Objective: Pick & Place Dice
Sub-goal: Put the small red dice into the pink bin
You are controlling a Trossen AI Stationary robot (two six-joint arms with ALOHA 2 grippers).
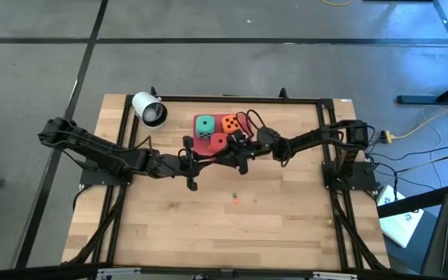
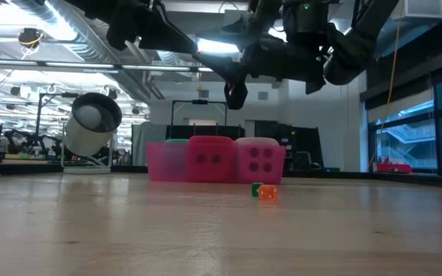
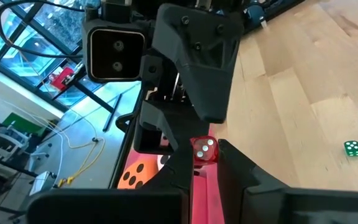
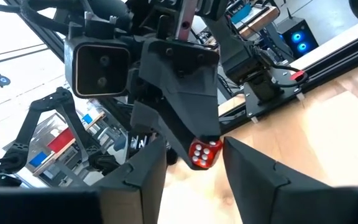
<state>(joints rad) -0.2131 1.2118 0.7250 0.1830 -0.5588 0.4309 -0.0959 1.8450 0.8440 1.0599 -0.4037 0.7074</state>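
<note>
Right wrist view: a small red die (image 4: 205, 154) with white pips is clamped in the left hand (image 4: 196, 142), between the right hand's (image 4: 192, 163) parted fingers. High view: both hands meet above the bench (image 1: 208, 225), near a large teal die (image 1: 204, 124).

Small red die (image 4: 204, 154), left pincer (image 4: 197, 146) pinching

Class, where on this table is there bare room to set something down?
Free: the broad table stretch beyond the small green and orange dice, away from the pink tray. Crowded: around the tray, where the left pincer and right pincer meet.
</note>
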